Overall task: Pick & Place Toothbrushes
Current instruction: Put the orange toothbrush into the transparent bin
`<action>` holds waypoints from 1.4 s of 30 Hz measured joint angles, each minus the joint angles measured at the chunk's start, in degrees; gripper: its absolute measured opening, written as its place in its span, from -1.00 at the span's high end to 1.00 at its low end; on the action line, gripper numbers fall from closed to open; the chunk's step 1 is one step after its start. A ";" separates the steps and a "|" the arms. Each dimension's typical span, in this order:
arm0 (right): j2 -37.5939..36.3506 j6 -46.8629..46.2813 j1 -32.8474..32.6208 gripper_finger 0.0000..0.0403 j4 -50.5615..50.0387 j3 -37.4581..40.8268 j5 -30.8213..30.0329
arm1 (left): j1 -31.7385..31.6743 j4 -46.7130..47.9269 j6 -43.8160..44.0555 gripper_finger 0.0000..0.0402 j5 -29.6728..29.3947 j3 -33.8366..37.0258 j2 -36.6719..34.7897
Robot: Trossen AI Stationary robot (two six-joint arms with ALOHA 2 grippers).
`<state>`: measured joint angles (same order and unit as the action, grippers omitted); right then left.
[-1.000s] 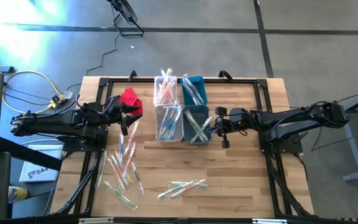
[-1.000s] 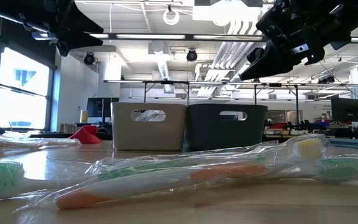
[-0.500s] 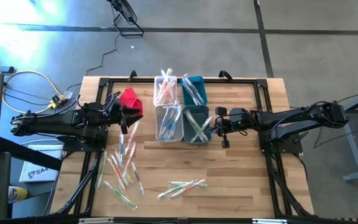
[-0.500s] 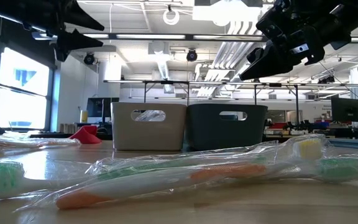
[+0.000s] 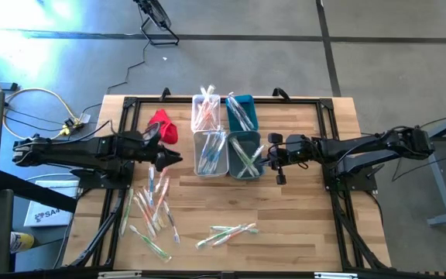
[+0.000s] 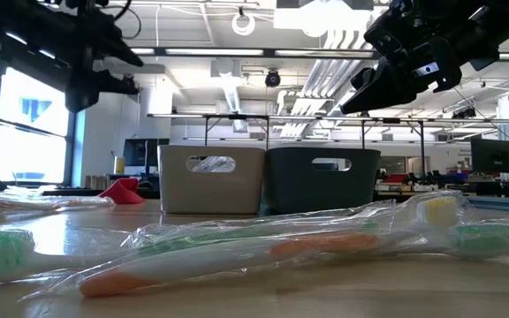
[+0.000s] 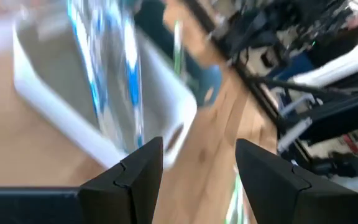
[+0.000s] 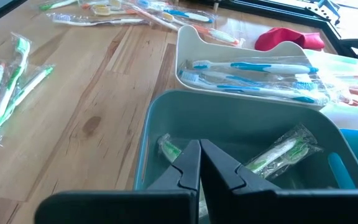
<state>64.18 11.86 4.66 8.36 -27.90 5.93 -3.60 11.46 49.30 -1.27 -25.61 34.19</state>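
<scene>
Several wrapped toothbrushes (image 5: 153, 205) lie loose on the table's near left, and a few more (image 5: 227, 232) lie near the front edge, close before the low camera (image 6: 263, 252). Others sit in four small bins: the near white bin (image 5: 210, 153) holds blue ones (image 8: 253, 67), the near teal bin (image 5: 245, 155) green ones (image 8: 281, 152). My left gripper (image 5: 170, 159) hangs open and empty just left of the near white bin (image 7: 104, 118), above the table. My right gripper (image 5: 269, 155) is shut and empty (image 8: 201, 163) over the near teal bin's right rim (image 8: 166, 106).
A red cloth (image 5: 163, 126) lies at the far left, beside the left arm. The far white bin (image 5: 206, 112) and far teal bin (image 5: 241, 112) stand behind the near pair. Bare wood lies at the table's right half (image 5: 308, 217).
My left gripper has rolled about its own pointing line, sunk a little and gone toward the table's front edge, closer to the near white bin. It has stayed open. The red cloth shows more fully now.
</scene>
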 joint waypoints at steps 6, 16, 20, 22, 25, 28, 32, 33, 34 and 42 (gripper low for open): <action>0.00 0.00 0.00 0.99 0.00 0.00 0.00 | 2.35 1.17 6.13 0.01 1.95 0.00 3.75; 0.00 0.00 -0.02 0.99 0.00 0.00 0.00 | 11.65 0.39 13.54 0.01 -3.11 0.00 7.96; 0.00 0.00 -0.01 0.99 0.02 0.00 0.00 | 15.31 -2.24 14.63 0.01 -4.93 -0.76 9.60; 0.00 0.00 -0.02 0.99 0.02 0.00 0.00 | 16.82 -1.91 14.62 0.01 -6.06 -2.20 10.69; 0.00 0.00 -0.02 0.99 0.02 0.00 0.00 | 18.63 0.90 14.66 0.01 -8.46 -5.03 12.45; 0.00 0.00 0.00 0.99 0.02 0.00 0.00 | 19.91 3.96 14.67 0.01 -9.56 -8.59 14.80; 0.00 0.00 0.00 0.99 0.01 0.00 0.00 | 20.55 11.92 15.87 0.01 -9.75 -14.20 18.67; 0.00 0.00 0.00 0.99 0.02 0.00 0.00 | 20.55 14.85 16.53 0.01 -9.83 -15.71 19.69; 0.00 0.00 -0.02 0.99 0.00 0.00 0.00 | 20.53 18.06 17.19 0.01 -9.86 -17.31 20.74; 0.00 0.00 0.00 0.99 0.01 0.00 0.00 | 20.48 39.11 24.72 0.01 -11.45 -23.54 28.25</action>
<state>64.18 11.86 4.66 8.37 -27.90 5.93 16.88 50.57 74.01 -12.73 -49.15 62.43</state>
